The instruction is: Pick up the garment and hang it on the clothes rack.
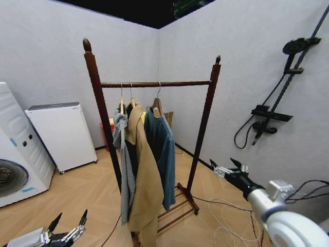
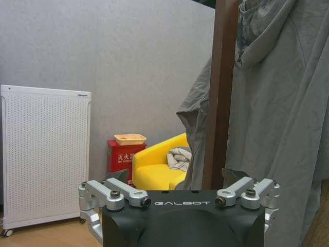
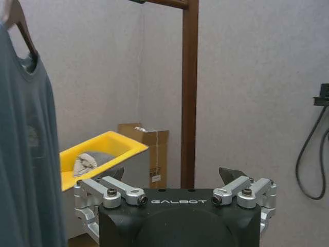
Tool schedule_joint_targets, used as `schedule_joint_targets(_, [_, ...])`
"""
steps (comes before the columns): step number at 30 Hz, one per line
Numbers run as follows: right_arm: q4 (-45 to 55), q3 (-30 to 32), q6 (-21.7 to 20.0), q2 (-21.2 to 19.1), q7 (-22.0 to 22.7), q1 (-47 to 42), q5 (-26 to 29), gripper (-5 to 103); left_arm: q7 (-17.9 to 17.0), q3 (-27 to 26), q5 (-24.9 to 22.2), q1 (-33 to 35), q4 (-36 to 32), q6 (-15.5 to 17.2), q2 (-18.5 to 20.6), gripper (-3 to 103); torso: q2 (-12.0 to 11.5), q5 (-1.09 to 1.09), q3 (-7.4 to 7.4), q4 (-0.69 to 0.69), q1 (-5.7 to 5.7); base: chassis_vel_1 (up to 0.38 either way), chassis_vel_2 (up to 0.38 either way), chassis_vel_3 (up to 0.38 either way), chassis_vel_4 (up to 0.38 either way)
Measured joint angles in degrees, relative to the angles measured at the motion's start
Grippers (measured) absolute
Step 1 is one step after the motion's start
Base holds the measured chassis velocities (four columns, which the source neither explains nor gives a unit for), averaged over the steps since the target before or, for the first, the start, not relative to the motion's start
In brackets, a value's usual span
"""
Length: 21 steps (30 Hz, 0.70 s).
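I am seeing the teal garment (image 1: 163,149) hanging mid-frame on the clothes rack (image 1: 154,84); left gripper (image 1: 67,228) is idling low and right gripper (image 1: 230,168) is moving, both jaws open, empty.

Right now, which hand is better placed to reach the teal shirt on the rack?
The right hand, probably. The garment hangs near the middle of the clothes rack, rightmost of the clothes, nearest that open hand, while the left hand sits low beyond the grey jacket.
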Motion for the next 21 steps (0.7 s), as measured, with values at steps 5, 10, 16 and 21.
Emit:
schedule_joint_targets(5, [-3.55, 0.23, 3.58, 2.5, -1.42, 0.23, -3.02, 100, 0.0, 0.0, 0.0, 0.0, 0.0, 0.0, 0.0, 100, 0.0, -0.01, 0.0, 0.01, 0.01, 0.0, 0.0, 0.0, 0.0])
schedule_joint_targets(10, [-4.45, 0.88, 6.36, 3.58, -1.56, -0.42, -6.76, 100, 0.0, 0.0, 0.0, 0.0, 0.0, 0.0, 0.0, 100, 0.0, -0.01, 0.01, 0.01, 0.01, 0.0, 0.0, 0.0, 0.0])
schedule_joint_targets(16, [-4.85, 3.21, 8.89, 3.94, -1.94, -2.15, -9.13, 100, 0.0, 0.0, 0.0, 0.0, 0.0, 0.0, 0.0, 100, 0.0, -0.01, 0.0, 0.01, 0.01, 0.0, 0.0, 0.0, 0.0])
schedule_joint_targets(21, [-5.38, 3.92, 11.04, 3.98, -1.78, -2.9, -9.95, 100, 0.0, 0.0, 0.0, 0.0, 0.0, 0.0, 0.0, 100, 0.0, 0.0, 0.01, 0.01, 0.01, 0.0, 0.0, 0.0, 0.0])
